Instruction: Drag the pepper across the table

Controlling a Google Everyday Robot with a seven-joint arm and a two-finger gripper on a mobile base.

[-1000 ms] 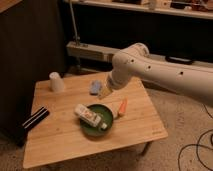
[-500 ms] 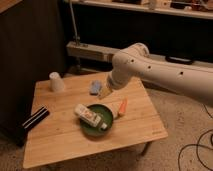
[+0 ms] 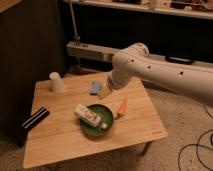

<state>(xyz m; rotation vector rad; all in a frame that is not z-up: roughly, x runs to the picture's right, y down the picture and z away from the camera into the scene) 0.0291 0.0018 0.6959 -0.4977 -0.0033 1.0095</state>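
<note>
Pepper [image 3: 122, 106] on table [image 3: 65, 140], just right of green plate [image 3: 111, 121].
My gripper [image 3: 104, 92] hangs just behind the plate; its grip I cannot tell.

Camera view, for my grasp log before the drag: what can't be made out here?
1. Tool, over the table between blue pad and pepper: largely hidden by the arm, camera view.
2. Carton lettering: too small, same view.
3. Arm's base: cut off at right edge.

Gripper [image 3: 105, 93] hangs near the tabletop's [image 3: 60, 139] far edge beside the blue pad [image 3: 95, 87]; pepper [image 3: 122, 106] lies toward the right edge.
</note>
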